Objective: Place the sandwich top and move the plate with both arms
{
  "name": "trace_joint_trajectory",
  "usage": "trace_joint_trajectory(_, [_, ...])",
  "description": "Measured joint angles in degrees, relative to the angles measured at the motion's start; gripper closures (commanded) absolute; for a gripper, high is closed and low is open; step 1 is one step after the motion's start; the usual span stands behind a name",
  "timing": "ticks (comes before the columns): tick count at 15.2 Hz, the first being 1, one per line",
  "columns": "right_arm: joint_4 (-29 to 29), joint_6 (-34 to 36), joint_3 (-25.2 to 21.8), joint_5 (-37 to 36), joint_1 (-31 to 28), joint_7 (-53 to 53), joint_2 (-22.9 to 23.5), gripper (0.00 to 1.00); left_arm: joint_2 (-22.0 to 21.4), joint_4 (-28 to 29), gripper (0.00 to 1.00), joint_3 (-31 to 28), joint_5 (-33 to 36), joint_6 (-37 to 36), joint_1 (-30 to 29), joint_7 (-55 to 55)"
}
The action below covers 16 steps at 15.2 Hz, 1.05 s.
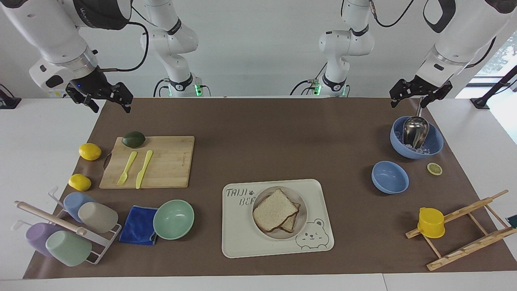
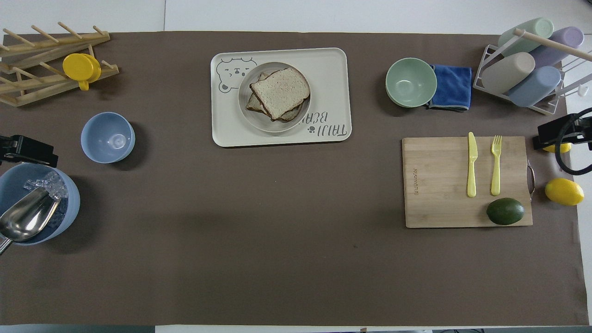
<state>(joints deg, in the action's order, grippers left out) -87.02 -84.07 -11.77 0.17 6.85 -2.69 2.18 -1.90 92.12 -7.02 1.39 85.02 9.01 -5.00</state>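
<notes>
Facing view: bread slice [image 1: 275,209] is lying on the plate [image 1: 299,205]; left claw [image 1: 416,95] and right claw [image 1: 106,98] are hanging spread, empty.

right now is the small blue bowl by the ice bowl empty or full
Empty. The overhead view shows the small blue bowl's bare inside down to the bottom, while the ice bowl beside it holds ice and a metal scoop.

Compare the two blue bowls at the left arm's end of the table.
The scoop bowl holds ice and a metal scoop; the small blue bowl holds nothing. The scoop bowl looks larger and deeper, while the small blue bowl is shallower. The scoop bowl sits nearer to the robots, the small blue bowl farther from them. Both are round, blue, upright and rest on the brown mat.
</notes>
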Motion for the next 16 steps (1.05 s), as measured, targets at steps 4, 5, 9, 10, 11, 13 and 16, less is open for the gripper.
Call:
trace_joint_trajectory(4, [0.0, 0.0, 0.0, 0.0, 0.0, 0.0, 0.0, 0.0, 0.0, 0.0, 0.0, -0.2, -0.5, 1.3, 0.0, 1.6])
trace_joint_trajectory(5, [0.0, 0.0, 0.0, 0.0, 0.0, 0.0, 0.0, 0.0, 0.0, 0.0, 0.0, -0.2, -0.6, 1.7, 0.0, 1.9])
trace_joint_trajectory(9, [0.0, 0.0, 0.0, 0.0, 0.0, 0.0, 0.0, 0.0, 0.0, 0.2, 0.0, -0.2, -1.6, 1.8, 0.0, 2.5])
trace_joint_trajectory(10, [0.0, 0.0, 0.0, 0.0, 0.0, 0.0, 0.0, 0.0, 0.0, 0.3, 0.0, -0.2, -1.9, 1.9, 0.0, 3.0])
trace_joint_trajectory(11, [0.0, 0.0, 0.0, 0.0, 0.0, 0.0, 0.0, 0.0, 0.0, 0.3, 0.0, -0.2, -2.2, 1.9, 0.0, 3.5])
trace_joint_trajectory(13, [0.0, 0.0, 0.0, 0.0, 0.0, 0.0, 0.0, 0.0, 0.0, 0.3, 0.0, -0.2, -2.4, 1.9, 0.0, 3.8])
trace_joint_trajectory(16, [0.0, 0.0, 0.0, 0.0, 0.0, 0.0, 0.0, 0.0, 0.0, 0.3, 0.0, -0.2, -2.4, 1.9, 0.0, 3.8])
